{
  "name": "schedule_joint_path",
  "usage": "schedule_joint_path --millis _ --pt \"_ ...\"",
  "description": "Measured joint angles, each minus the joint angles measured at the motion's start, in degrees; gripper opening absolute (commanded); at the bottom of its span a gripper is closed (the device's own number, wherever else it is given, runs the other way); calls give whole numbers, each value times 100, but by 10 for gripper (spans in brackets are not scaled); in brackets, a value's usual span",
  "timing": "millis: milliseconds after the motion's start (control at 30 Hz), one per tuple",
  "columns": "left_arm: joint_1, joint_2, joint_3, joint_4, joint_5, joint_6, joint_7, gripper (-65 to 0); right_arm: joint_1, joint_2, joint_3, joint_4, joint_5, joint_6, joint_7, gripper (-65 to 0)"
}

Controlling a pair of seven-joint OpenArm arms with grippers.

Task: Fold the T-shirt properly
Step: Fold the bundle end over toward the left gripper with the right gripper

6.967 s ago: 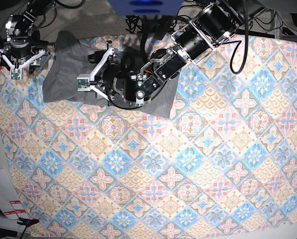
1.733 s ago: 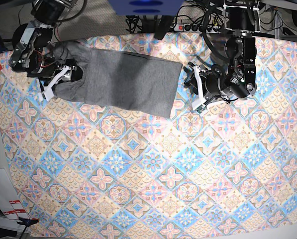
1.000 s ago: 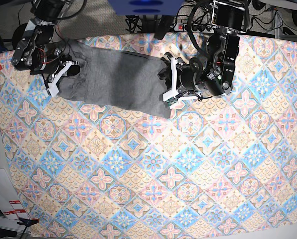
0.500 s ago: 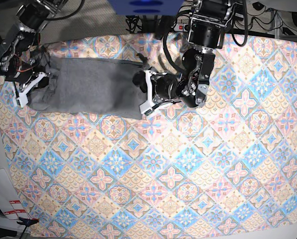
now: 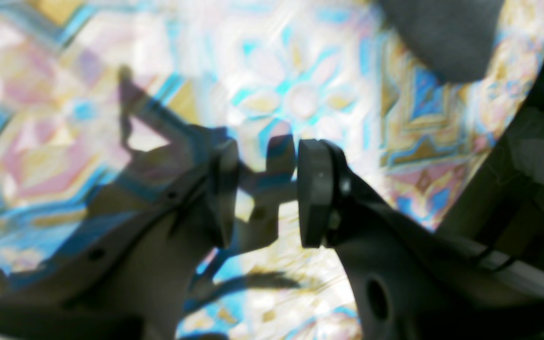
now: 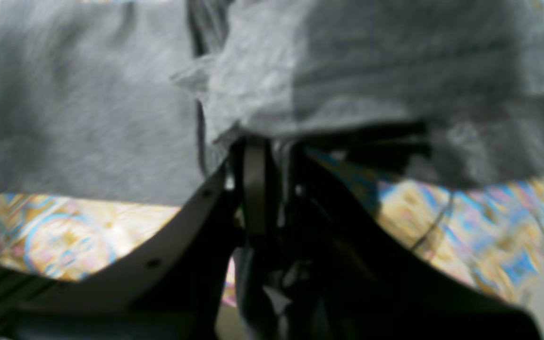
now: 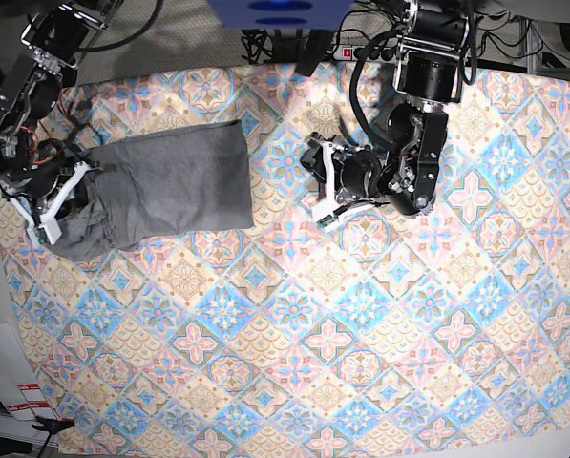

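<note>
The grey T-shirt (image 7: 165,176) lies folded into a band at the left on the patterned cloth (image 7: 361,334). Its left end is bunched up in my right gripper (image 7: 44,221). In the right wrist view that gripper (image 6: 262,156) is shut on a rumpled fold of the T-shirt (image 6: 88,118), which hangs over the fingers. My left gripper (image 7: 321,188) is down at bare cloth right of the shirt, apart from it. In the left wrist view its jaws (image 5: 265,193) stand open with nothing between them, and a T-shirt corner (image 5: 442,33) shows at the top right.
A power strip and cables (image 7: 361,52) lie behind the table's back edge. Papers (image 7: 17,401) sit off the table at the lower left. The cloth's left edge runs close to my right arm (image 7: 17,105).
My right gripper has pulled the T-shirt left and toward the front. My left gripper has come off the shirt's right edge and moved right over the cloth.
</note>
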Motion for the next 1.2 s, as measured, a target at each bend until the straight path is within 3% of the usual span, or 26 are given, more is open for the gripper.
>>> schedule_joint_path --millis 300,467,633,967,1133,1200 --pt "81 -170 -470 7 -66 -24 -39 -450 160 20 -1366 0 -81 0 -20 -622" --pt "68 -192 -468 7 -48 -24 -44 -450 219 46 -2234 7 -765 0 -44 -621" --pt "81 -433 -470 7 -160 -46 -68 -450 245 -17 -2881 7 -1290 0 17 -622" --pt "81 -520 -479 17 -151 -44 -81 -450 448 24 -4170 48 -1412 0 -2 -620" --pt "96 -529 -1222 17 -31 -22 -52 -447 529 24 -4686 203 -1344 2 22 -619" --pt "120 -704 -1412 11 -7 -20 -48 -445 601 42 -4800 201 -1416 0 15 -612"
